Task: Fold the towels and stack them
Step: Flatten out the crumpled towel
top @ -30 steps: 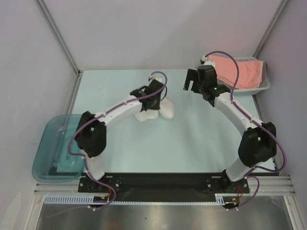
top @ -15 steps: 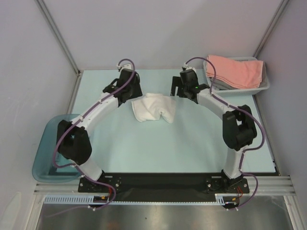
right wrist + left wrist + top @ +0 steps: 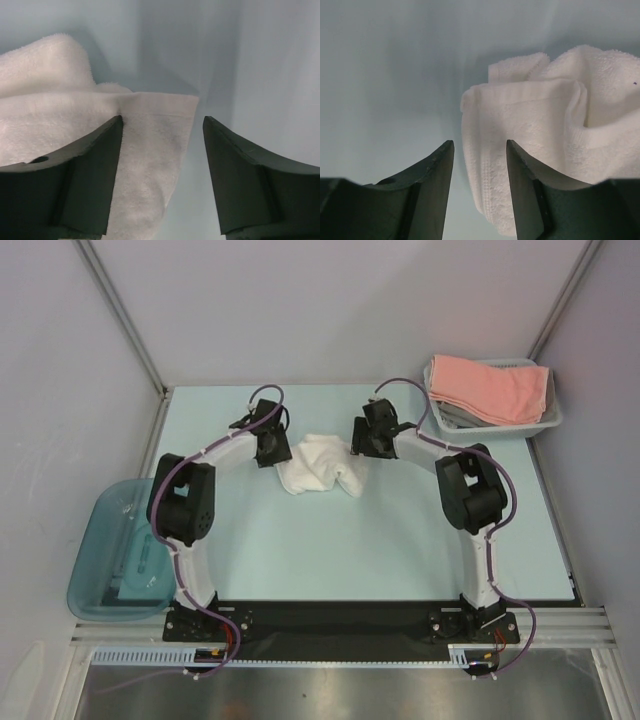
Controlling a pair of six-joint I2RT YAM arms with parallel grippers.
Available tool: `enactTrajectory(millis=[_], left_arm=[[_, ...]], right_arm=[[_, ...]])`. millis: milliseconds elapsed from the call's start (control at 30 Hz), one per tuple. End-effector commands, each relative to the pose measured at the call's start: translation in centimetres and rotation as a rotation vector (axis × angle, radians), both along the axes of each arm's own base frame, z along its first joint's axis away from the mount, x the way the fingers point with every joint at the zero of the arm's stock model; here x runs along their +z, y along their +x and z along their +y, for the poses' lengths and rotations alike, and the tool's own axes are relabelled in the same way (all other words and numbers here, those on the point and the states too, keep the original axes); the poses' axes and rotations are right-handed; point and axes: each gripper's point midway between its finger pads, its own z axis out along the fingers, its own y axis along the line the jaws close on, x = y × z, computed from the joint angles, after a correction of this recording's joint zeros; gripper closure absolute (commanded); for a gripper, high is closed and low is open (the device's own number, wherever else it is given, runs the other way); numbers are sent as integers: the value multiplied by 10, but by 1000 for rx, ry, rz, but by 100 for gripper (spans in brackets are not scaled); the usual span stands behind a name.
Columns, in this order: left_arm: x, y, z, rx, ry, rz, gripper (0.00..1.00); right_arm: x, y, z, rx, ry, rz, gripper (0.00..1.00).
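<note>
A crumpled white towel [image 3: 322,464] lies on the pale table at mid back. My left gripper [image 3: 277,453] is open at the towel's left edge; in the left wrist view [image 3: 480,165] a hem of the towel [image 3: 540,130] lies between the open fingers. My right gripper [image 3: 360,445] is open at the towel's upper right corner; in the right wrist view [image 3: 162,150] a flat corner of the towel [image 3: 150,135] lies between the fingers. A salmon-pink towel [image 3: 492,386] lies over a grey one [image 3: 458,417] in the basket. No light blue towel shows.
A white mesh basket [image 3: 549,418] stands at the back right corner. A teal plastic tub [image 3: 110,560] sits off the table's left edge. Grey walls close the back and sides.
Both arms have lowered toward the white towel, the left from over its middle, the right from near the basket. The towel has spread out a little from a tighter bunch.
</note>
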Motion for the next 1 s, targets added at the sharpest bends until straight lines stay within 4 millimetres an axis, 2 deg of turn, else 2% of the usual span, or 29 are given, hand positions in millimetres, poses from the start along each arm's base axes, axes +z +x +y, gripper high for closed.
enactTrajectory(millis=[0,167,300,400,633,733,767,800,967], left_arm=[[27,27,-10,6,-69,-81,49],[12,32,-11,11,-75,-48,52],[10,33,-16,8,-104,-52,57],[4,35,-16,8,-98,-36,58],[-3,34,-14,14,-85,-29,57],[0,36,-15,14,-92,-40,64],[3,38,-16,14,-94,-46,72],[3,39,-16,15,-95,-46,76],[13,43,-18,9,-102,-65,92]], right_arm=[[17,21,5,-24,45,-63,34],[11,22,-1,-36,49,-53,45],[11,23,-5,-43,50,-54,62],[10,23,-7,-47,53,-51,66],[10,22,-10,-48,44,-52,66],[9,21,-15,-61,22,-56,55],[11,21,-17,-64,20,-59,52],[9,21,-19,-66,10,-58,50],[5,19,-21,-70,6,-48,49]])
